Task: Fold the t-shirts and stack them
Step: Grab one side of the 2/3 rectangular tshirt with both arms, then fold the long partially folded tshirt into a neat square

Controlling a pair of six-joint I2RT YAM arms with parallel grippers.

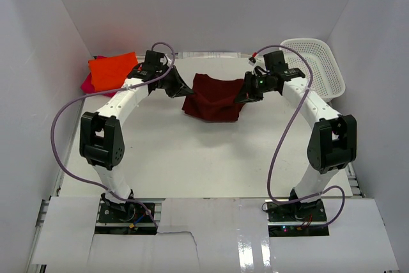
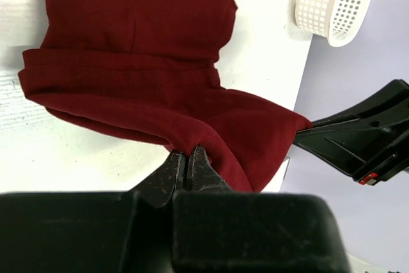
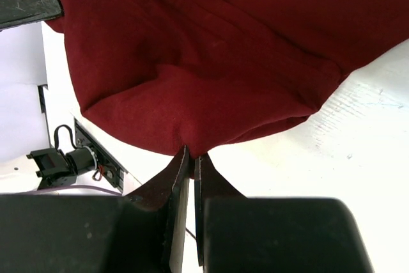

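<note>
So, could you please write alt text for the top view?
Both arms hold a maroon t-shirt between them over the table, jaws shut on its edges. Folded orange t-shirt on a pink one far left; white basket far right.

White, evenly lit workspace
Plain white walls [image 1: 204, 4] close in a white tabletop [image 1: 192, 158] at left, back and right.

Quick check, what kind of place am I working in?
Probably a lab test booth: white walls box in a white table, two robot arms are bolted at its near edge, with a maroon shirt and a basket as props.
</note>
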